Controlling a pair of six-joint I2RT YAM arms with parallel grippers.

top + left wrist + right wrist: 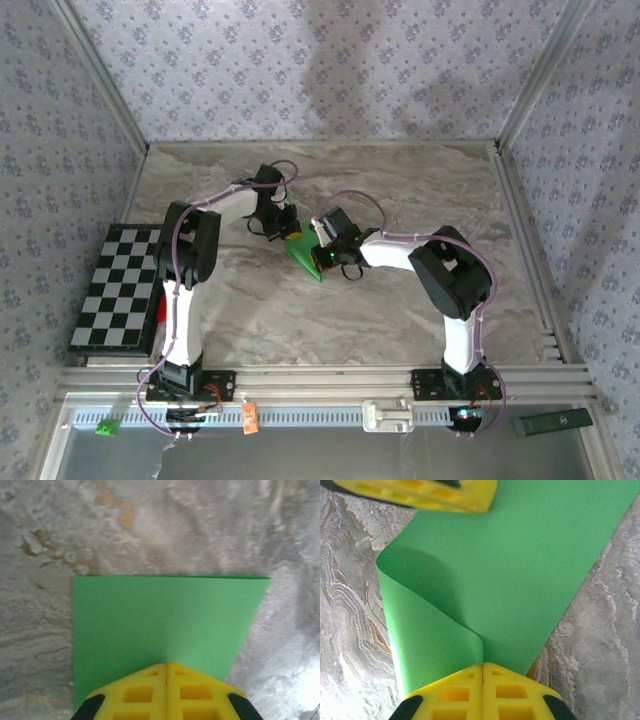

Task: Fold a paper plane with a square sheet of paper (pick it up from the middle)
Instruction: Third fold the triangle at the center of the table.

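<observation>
The paper (pixel 303 257) lies mid-table between the two grippers, well apart from every edge of the table (pixel 400 330). From above it reads as a green wedge, broad at the far end and tapering to a point on the near side.

The left gripper (pixel 166 667) has its fingers pressed together, tips down on the paper. Whether any paper is nipped between them cannot be told. Ahead of it in its wrist view the sheet lies flat on the marble, with the far edge and left edge straight and the right edge slanting in toward the fingers.

The right gripper (pixel 483 667) is closed too, clamped on the paper. In its wrist view a flap curls up off the marble in a soft, uncreased bend and runs into the seam between the fingers. The rest of the sheet lies flat beyond, its right edge a clean straight line, with the left gripper's yellow tips at the opposite end.

The grippers stand near each other, with the paper spanning the gap. Bare marble lies open on the far, right and near sides. A checkered board (pixel 115 290) sits at the table's left edge, well apart from the paper.
</observation>
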